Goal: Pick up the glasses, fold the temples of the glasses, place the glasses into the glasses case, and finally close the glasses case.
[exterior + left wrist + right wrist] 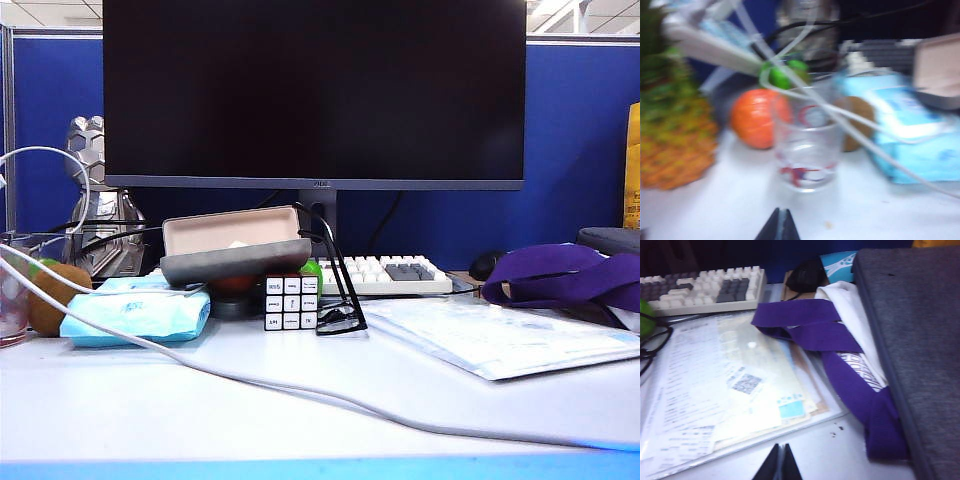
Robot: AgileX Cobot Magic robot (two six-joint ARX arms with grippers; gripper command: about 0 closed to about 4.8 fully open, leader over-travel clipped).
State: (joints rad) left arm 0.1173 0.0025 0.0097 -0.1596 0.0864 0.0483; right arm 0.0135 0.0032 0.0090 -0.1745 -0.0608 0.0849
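- At the far left of the bench, the left wrist view shows a pineapple, an orange fruit and a clear drinking cup with red print, a white cable trailing across it.
- The left gripper hangs low over the bare bench just in front of that cup, its dark jaws clenched together on nothing.
- Right of the cup lies a light-blue tissue pack, with a brown kiwi beside its left end.
- The glasses case rests open just behind and above the tissue pack, grey shell below, beige lining facing up, lid tilted back.
- In front of the case's right end stands a small puzzle cube.
- The glasses stand touching the cube's right side, lenses down on the bench, the temples unfolded and rising toward the monitor.
- Behind them lies a white keyboard.
- Further right, a clear sleeve of papers lies flat, then a purple strap draped over a white bag.
- The right gripper hovers above the near edge of the papers, beside the strap and a grey fabric case, jaws clenched and empty.
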